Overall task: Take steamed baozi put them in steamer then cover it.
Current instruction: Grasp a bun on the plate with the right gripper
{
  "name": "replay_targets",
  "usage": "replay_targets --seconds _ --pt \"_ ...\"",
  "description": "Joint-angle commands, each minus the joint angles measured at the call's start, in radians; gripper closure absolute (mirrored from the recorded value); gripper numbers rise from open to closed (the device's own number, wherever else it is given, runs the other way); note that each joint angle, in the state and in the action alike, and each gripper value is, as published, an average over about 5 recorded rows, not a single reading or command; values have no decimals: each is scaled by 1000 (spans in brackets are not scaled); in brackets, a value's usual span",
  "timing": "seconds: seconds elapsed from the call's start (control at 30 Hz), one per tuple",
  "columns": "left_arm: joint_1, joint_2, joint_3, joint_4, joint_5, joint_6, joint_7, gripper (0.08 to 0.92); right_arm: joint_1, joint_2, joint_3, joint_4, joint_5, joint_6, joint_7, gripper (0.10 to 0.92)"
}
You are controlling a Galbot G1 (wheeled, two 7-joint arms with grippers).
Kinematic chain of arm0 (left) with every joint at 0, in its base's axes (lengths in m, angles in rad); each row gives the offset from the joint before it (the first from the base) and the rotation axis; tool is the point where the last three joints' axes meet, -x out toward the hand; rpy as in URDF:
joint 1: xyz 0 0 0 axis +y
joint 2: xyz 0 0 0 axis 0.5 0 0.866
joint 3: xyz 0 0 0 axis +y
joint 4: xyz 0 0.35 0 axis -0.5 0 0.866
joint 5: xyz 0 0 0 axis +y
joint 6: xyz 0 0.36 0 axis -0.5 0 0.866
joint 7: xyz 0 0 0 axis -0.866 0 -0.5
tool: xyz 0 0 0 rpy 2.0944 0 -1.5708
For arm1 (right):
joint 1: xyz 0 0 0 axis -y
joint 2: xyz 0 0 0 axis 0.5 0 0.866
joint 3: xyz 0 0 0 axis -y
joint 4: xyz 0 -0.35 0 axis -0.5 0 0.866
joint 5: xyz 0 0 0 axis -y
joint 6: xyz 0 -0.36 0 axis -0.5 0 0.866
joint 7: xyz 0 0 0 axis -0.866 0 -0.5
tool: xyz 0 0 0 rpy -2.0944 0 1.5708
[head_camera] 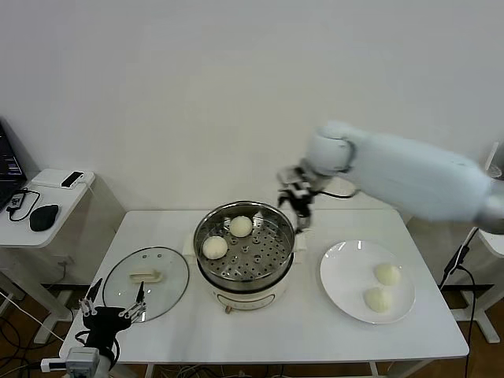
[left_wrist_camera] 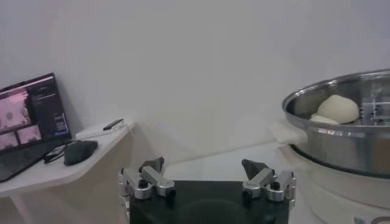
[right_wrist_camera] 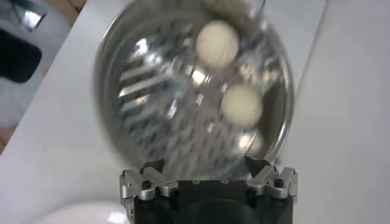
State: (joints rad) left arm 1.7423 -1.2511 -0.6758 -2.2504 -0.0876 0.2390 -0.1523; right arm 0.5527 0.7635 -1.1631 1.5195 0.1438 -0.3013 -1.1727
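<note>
White and bare, the bench (head_camera: 260,331) fills the foreground, and at its near left corner the left pincer (head_camera: 113,309) hangs parked, fingers spread and holding nothing. Just beyond it the glass cover (head_camera: 146,282) lies flat on the bench, cream handle up. At the near right, a white plate (head_camera: 346,295) carries two steamed baozi (head_camera: 387,274). Mid-bench stands the steamer (head_camera: 245,256) on its cream base, uncovered, with two more buns resting apart on the perforated tray at its far left side. Behind the steamer's far right rim the right pincer (head_camera: 302,206) hovers, released and empty; nothing lies between it and the pot. A plain white wall closes the back. Left of the bench, a side desk (head_camera: 47,216) holds a mouse (head_camera: 43,216) and laptop (head_camera: 9,175); the left wrist view shows the laptop screen lit. From above, the right wrist view looks straight into the pot at both buns.
</note>
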Motion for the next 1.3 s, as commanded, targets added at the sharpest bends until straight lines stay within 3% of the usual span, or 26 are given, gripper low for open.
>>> replay_targets --seconds 0.03,0.33,0.63,1.3 --pt "-2 -1 20 4 4 -1 0 177 -80 -376 18 188 -137 75 -35 203" --pt "-7 -6 36 16 10 0 1 177 -577 -499 391 185 -268 111 15 203" --pt "-5 -11 36 32 14 -1 1 177 -927 -460 679 134 -360 98 55 203" --pt "-5 -27 20 47 15 0 2 177 -967 -286 678 -34 -430 79 112 203"
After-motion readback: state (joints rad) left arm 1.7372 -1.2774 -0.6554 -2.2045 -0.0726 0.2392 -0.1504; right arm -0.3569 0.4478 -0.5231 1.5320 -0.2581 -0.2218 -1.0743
